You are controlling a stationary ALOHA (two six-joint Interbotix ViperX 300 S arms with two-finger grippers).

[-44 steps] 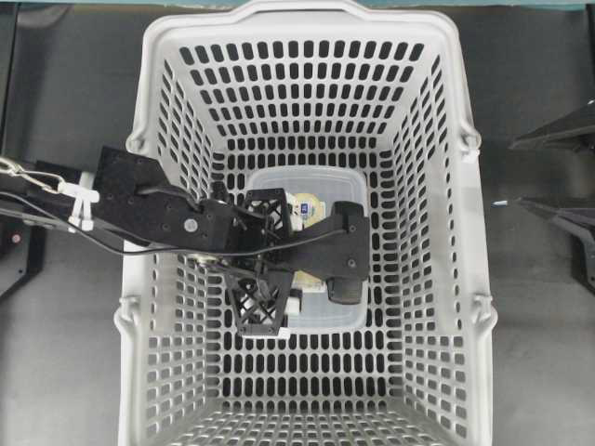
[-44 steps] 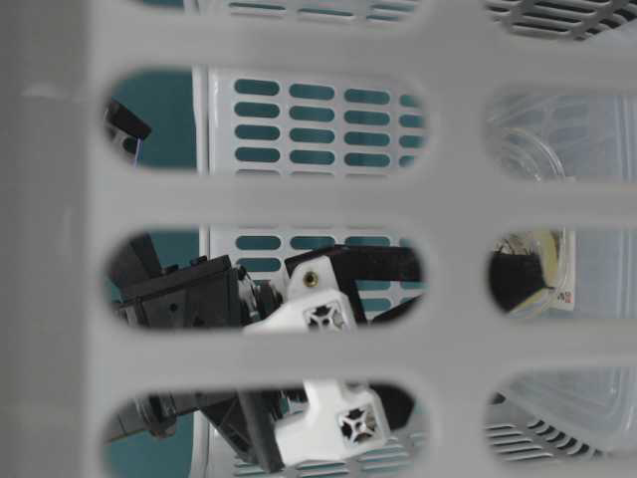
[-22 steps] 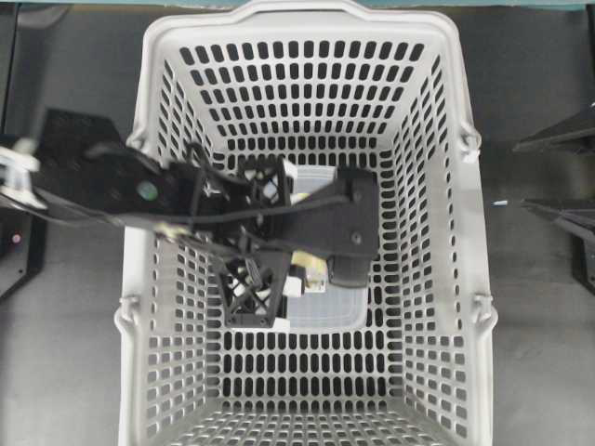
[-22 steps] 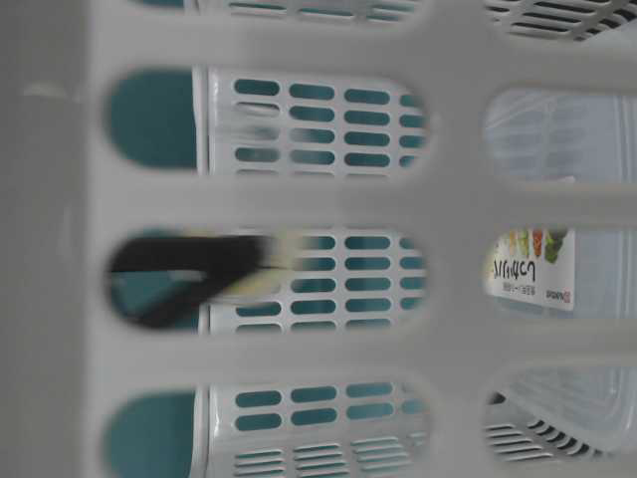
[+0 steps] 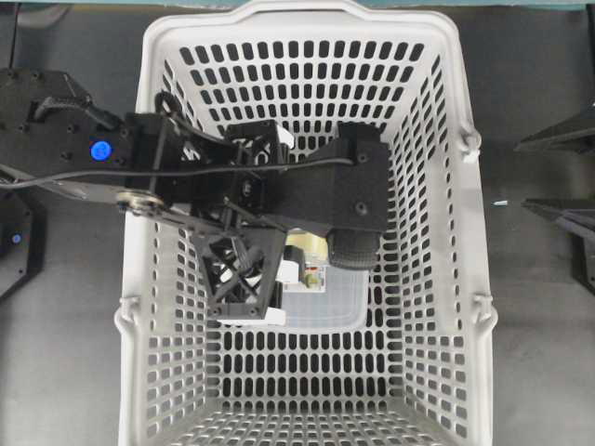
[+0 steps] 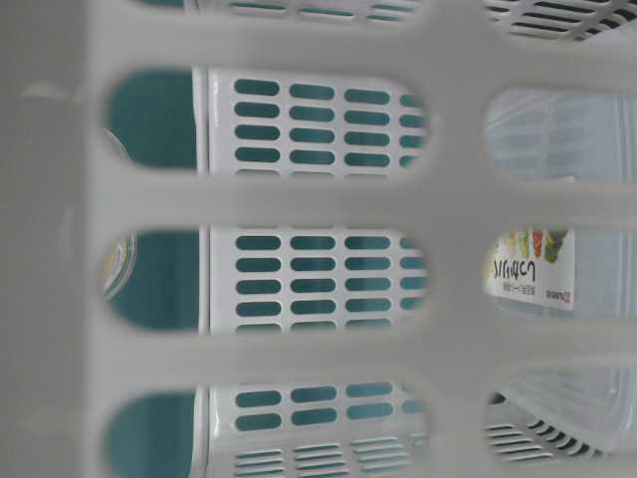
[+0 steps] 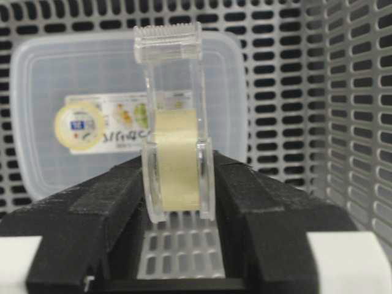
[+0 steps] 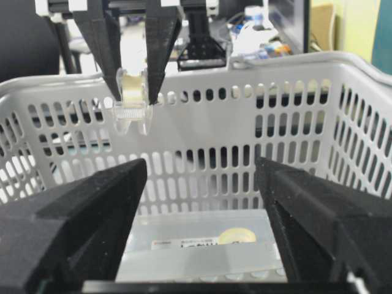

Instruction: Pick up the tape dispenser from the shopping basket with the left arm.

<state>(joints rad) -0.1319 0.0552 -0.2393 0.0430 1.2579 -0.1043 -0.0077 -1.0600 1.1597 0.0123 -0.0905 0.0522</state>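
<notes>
the left gripper (image 7: pixel 177 202) is clamped on the tape dispenser (image 7: pixel 174 131), a clear plastic holder with a yellowish roll, its toothed cutter end pointing away from the wrist. seen from the right wrist view, the tape dispenser (image 8: pixel 130 98) hangs from the downward-pointing fingers (image 8: pixel 109 43) at about the height of the shopping basket's (image 8: pixel 245 67) rim, well clear of the translucent lidded container (image 7: pixel 37 92) lying on the basket floor. in the overhead view the left arm (image 5: pixel 186 177) reaches in over the basket's left wall (image 5: pixel 149 111). the right gripper (image 8: pixel 202 245) stands wide, holding nothing, off to the side of the basket.

the pick looks nearly done. to finish it well, the grip should be kept steady, since the hold is on smooth plastic side faces, and the lift should go straight up until the cutter end clears the rim, with any sideways carry only after that.
</notes>
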